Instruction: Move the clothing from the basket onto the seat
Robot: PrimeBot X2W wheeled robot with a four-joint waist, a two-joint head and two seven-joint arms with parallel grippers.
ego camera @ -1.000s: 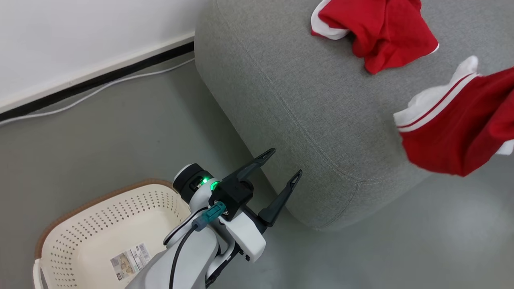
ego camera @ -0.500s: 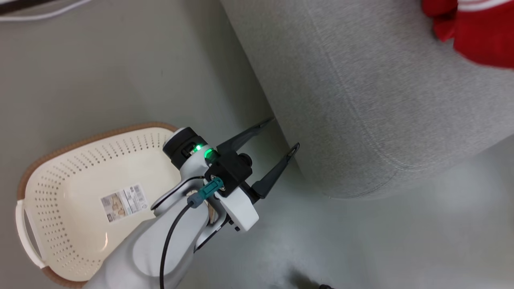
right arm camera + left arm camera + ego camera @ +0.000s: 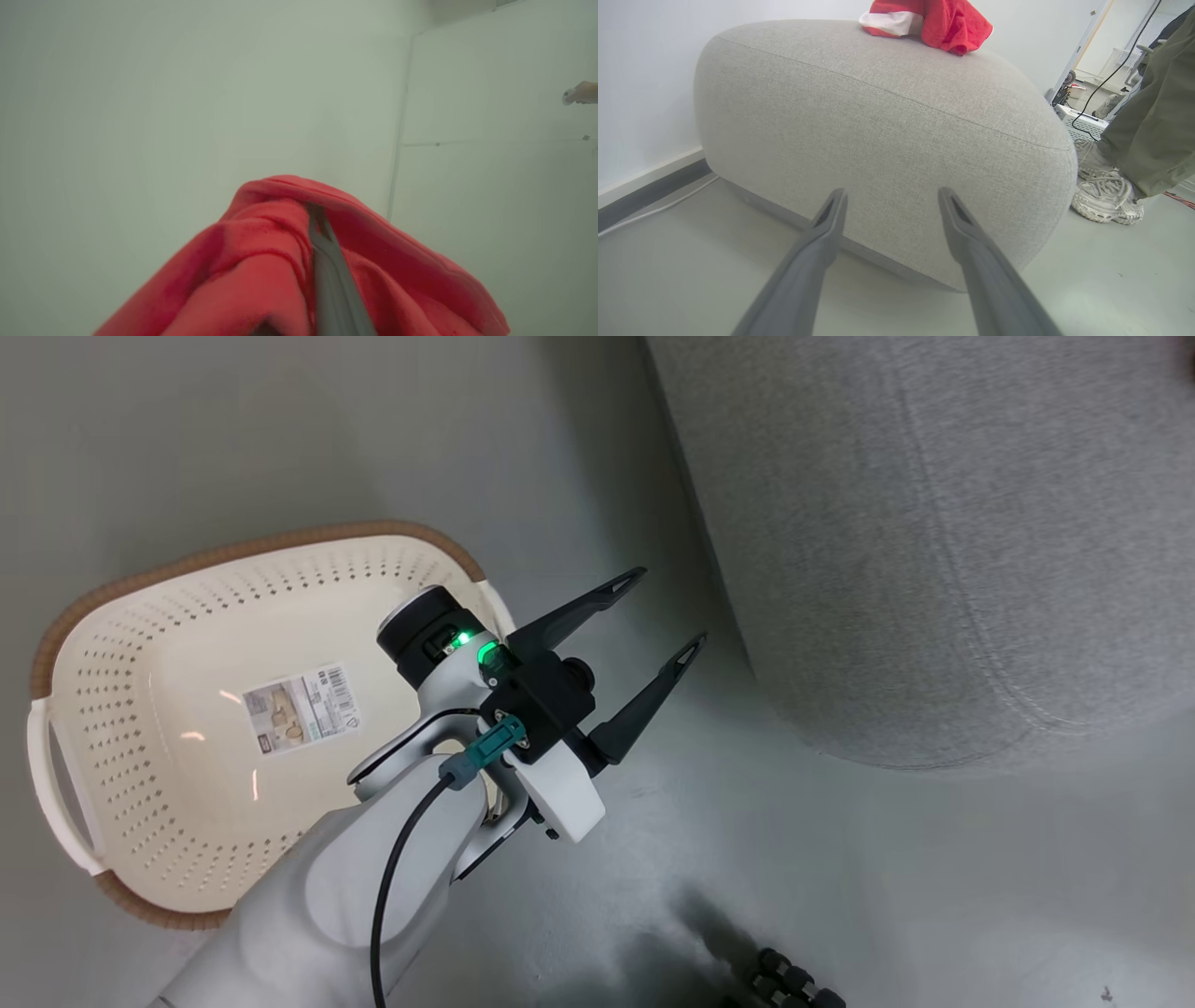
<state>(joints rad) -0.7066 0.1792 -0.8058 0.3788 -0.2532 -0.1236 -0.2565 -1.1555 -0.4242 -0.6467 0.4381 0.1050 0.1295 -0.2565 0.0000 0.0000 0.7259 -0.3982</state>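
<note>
We are holding our left tool (image 3: 665,609) spread wide above the floor (image 3: 887,877), between the basket (image 3: 168,616) and the seat (image 3: 934,523). Our right tool (image 3: 316,212) is pinching red clothing (image 3: 252,270) tight, the cloth draping over its fingers (image 3: 329,275); another red garment (image 3: 945,21) is lying atop the seat.

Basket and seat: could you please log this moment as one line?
basket: looks empty | seat: red garment on top | left gripper: open, empty | right gripper: shut on held garment
</note>
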